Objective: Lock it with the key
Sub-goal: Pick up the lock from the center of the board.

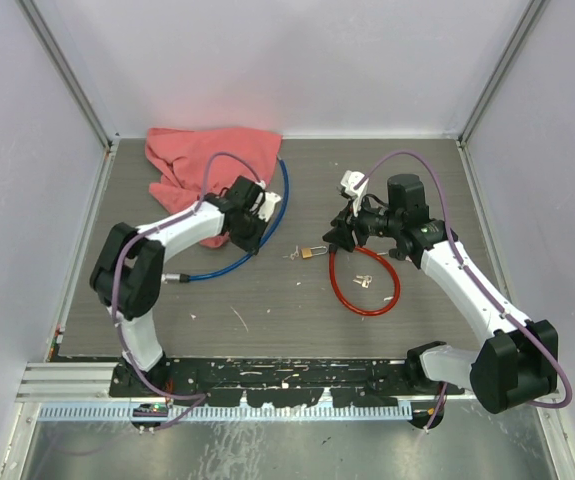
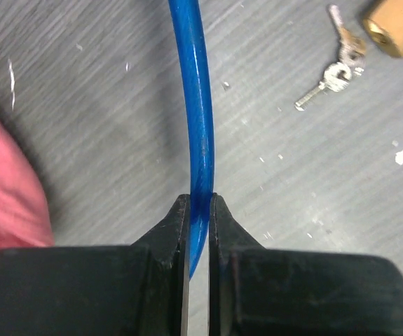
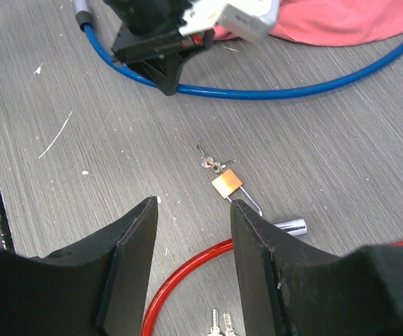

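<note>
Left hand (image 2: 199, 199) pinched tight on the blue cable (image 2: 200, 126); right hand (image 3: 193, 210) half open, empty, above the brass padlock (image 3: 226, 184) at frame centre, keys (image 3: 212, 162) just beside it; risk judged: flat keys skid across the bench (image 3: 313, 161).

1. Cables: two, so one blue cable (image 2: 197, 105) and one red cable (image 1: 367, 314).
2. Padlocks: just one brass padlock (image 3: 226, 184).
3. Keys: two little bunches, key bunch one (image 2: 334, 70) and key bunch two (image 3: 219, 323).
4. Cloths: one pink cloth (image 1: 202, 155).
5. End effectors: two, the left end effector (image 2: 200, 210) and the right end effector (image 3: 193, 217).
</note>
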You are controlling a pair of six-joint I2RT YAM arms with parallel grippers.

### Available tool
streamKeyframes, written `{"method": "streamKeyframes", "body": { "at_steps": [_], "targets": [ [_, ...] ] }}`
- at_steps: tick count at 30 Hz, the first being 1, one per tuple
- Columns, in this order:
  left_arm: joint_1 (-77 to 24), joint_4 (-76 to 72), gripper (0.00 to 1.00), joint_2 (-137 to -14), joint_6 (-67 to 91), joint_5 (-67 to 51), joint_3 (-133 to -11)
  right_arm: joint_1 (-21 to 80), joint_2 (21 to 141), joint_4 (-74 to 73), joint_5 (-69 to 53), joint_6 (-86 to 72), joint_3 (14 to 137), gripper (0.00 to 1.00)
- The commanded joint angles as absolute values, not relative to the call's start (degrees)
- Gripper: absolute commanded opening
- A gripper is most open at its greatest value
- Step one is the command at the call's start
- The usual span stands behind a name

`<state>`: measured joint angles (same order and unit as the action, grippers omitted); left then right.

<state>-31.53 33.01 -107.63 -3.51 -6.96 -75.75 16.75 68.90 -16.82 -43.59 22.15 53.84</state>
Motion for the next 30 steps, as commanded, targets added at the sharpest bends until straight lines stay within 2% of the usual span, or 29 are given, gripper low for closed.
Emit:
{"method": "streamKeyframes", "body": {
  "at_steps": [1,12,20,30],
  "targets": [
    [-31.5,28.1,0.0,-97.0,0.3,-10.3,-72.0,16.5,69.1,-15.6,-45.5,22.2,54.8,0.51],
    [-31.6,21.4,0.0,-80.3,4.6,-19.1,-62.2,16.5,68.6,-13.6,-49.3,21.8,53.4,0.51],
    [-31.6,18.9,0.0,-73.2,6.6,-25.5,-60.0,16.5,65.9,-9.0,-52.5,23.6,49.6,0.52],
    [-31.6,14.0,0.0,-66.0,11.0,-30.5,-57.3,16.6,64.4,-7.2,-65.6,35.9,43.9,0.56]
  ]
}}
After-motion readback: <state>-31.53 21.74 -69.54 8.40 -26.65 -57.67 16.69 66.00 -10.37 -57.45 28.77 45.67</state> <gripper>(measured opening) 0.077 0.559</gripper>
